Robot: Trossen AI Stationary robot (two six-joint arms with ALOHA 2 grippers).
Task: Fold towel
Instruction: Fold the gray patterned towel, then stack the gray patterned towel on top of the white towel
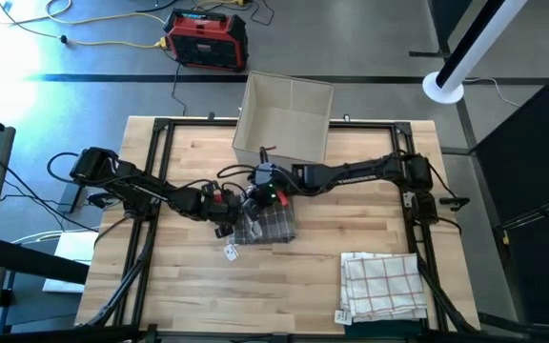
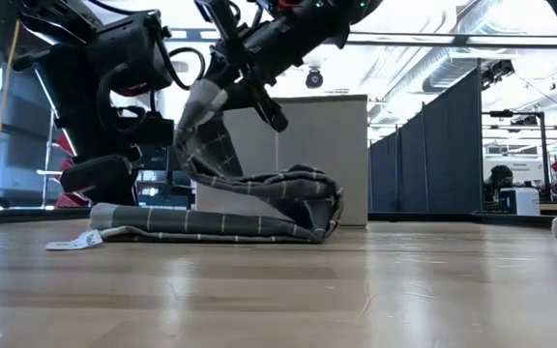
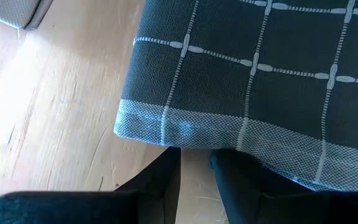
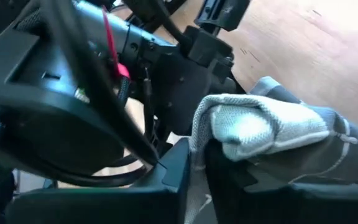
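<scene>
Right gripper (image 4: 194, 165) pinches a bunched corner of the dark checked towel (image 2: 249, 208), lifted above the table (image 2: 356, 290) in the low view. Just beside it, the left gripper (image 3: 194, 168) is open at the towel's hem. Beyond stands a box (image 1: 284, 119).

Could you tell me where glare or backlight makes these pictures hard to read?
High view: window glare washes the floor at the upper left, while the dark towel reads clearly. Low view: bright ceiling behind turns the arms into silhouettes above the towel. Left wrist view: sunlight bleaches the table. Right wrist view: the towel's lit fold glares against the shadowed left arm.
</scene>
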